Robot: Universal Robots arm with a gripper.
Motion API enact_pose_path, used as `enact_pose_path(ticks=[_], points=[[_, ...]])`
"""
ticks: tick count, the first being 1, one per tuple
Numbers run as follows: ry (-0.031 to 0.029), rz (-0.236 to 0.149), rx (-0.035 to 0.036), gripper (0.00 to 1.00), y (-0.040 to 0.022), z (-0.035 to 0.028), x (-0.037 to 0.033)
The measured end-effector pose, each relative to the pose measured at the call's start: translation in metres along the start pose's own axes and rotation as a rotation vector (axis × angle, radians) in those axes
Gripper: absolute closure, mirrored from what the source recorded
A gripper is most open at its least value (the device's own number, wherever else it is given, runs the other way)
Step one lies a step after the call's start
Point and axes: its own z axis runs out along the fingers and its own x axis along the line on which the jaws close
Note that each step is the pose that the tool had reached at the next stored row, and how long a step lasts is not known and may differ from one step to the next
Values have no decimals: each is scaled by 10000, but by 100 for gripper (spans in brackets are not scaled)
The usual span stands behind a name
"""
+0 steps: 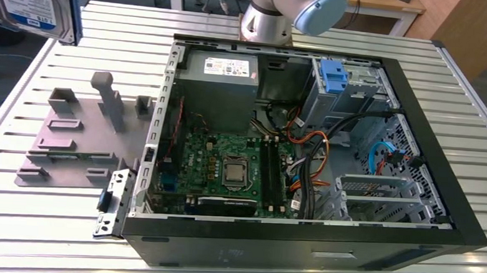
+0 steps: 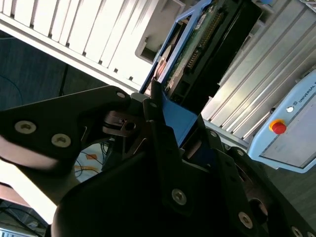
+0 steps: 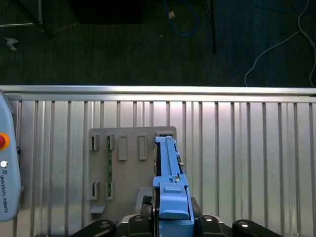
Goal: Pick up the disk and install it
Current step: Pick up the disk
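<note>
While the disk (image 1: pixel 33 3) hangs lifted at the exterior view's 10 o'clock, off the grey fixture plate (image 1: pixel 68 146), your gripper (image 3: pixel 170 211) is clamped on its blue bracket. Pickup looks done; you've yet to seat it in the open computer case (image 1: pixel 441 184).

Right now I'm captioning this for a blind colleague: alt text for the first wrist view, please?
The disk, edge-on in its blue bracket, is gripped between the jaws over a grey fixture plate that lies on a slatted metal table. Beyond the table's edge, cables trail over a dark floor.
</note>
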Motion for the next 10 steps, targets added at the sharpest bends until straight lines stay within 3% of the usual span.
enact_pose_path(ticks=[4,10], points=[[0,-1,-8,63,-36,13,71],[1,-1,-24,63,-157,34,153]])
